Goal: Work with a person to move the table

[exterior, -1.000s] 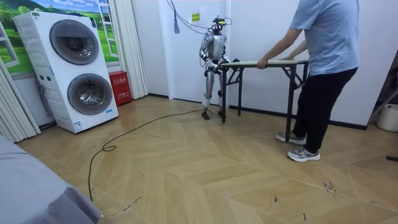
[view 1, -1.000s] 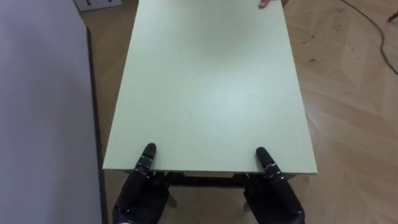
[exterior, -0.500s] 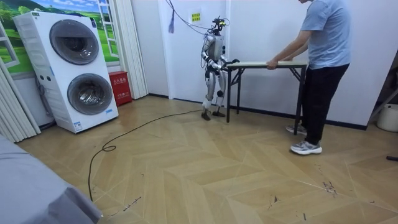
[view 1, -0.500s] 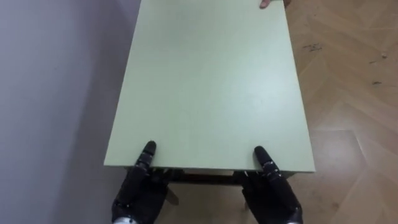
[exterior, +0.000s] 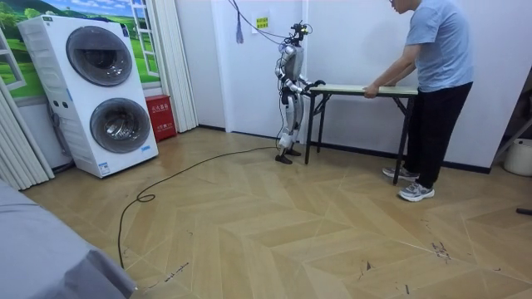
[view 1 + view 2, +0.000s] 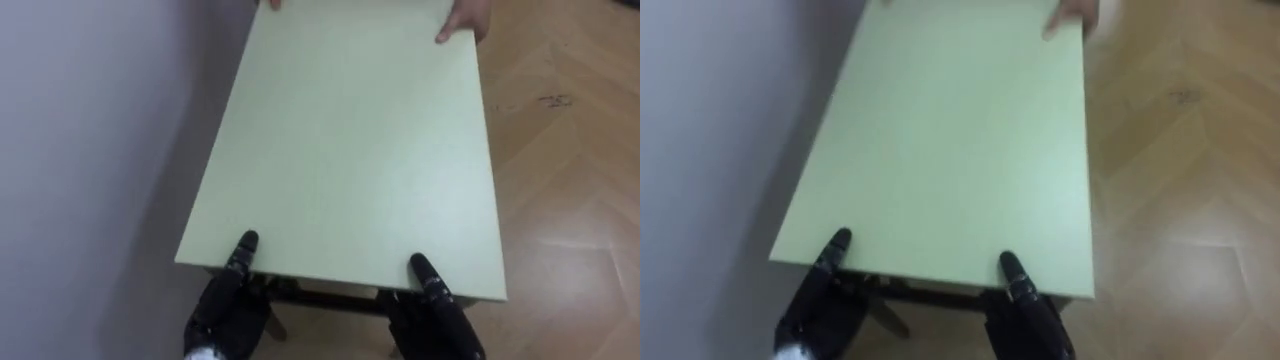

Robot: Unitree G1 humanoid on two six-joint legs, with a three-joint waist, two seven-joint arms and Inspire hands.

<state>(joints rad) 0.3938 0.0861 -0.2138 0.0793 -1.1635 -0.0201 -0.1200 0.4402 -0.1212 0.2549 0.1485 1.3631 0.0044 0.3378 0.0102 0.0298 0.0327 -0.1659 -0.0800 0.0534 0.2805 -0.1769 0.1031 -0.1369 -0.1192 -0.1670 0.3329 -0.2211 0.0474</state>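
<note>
Pale green rectangular table has moved along the pale wall and now sits closer to it, off the floor. Left hand and right hand clamp the near edge, thumbs on top. Person grips the far end, carry likely nearly done

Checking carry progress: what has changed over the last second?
The pale green rectangular table has shifted toward the room view's right and closer alongside the white wall, robot and person stepping with it. Unchanged: the left hand and right hand clamp its near edge, thumbs on top; the person's hands hold the far end.
</note>
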